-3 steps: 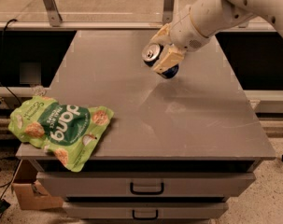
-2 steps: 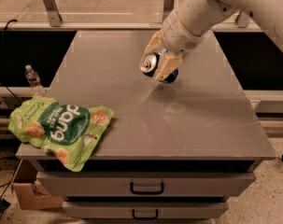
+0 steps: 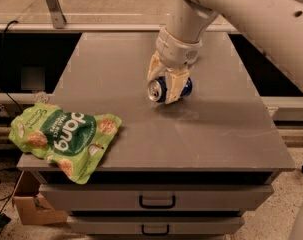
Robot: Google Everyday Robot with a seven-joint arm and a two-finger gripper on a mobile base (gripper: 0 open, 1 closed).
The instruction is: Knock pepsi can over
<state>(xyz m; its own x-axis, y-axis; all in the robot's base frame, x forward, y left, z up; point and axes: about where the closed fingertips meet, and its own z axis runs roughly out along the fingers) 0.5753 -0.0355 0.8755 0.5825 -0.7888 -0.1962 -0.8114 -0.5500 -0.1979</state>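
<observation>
The pepsi can [image 3: 156, 90], dark blue with a silver top, lies on its side on the grey table [image 3: 141, 139] near the middle, its top facing left. My gripper [image 3: 164, 87] reaches down from the upper right and is closed around the can. One cream finger [image 3: 154, 68] sits behind the can and the other crosses its front. The can's logo is hidden.
A green snack bag [image 3: 66, 134] hangs over the table's front left corner. Drawers with handles [image 3: 156, 201] sit below the tabletop. A cardboard box [image 3: 28, 209] stands on the floor at the lower left. A metal rail runs behind the table.
My gripper has moved left and down with the can. The can has gone from tilted above the surface to lying on its side on the table.
</observation>
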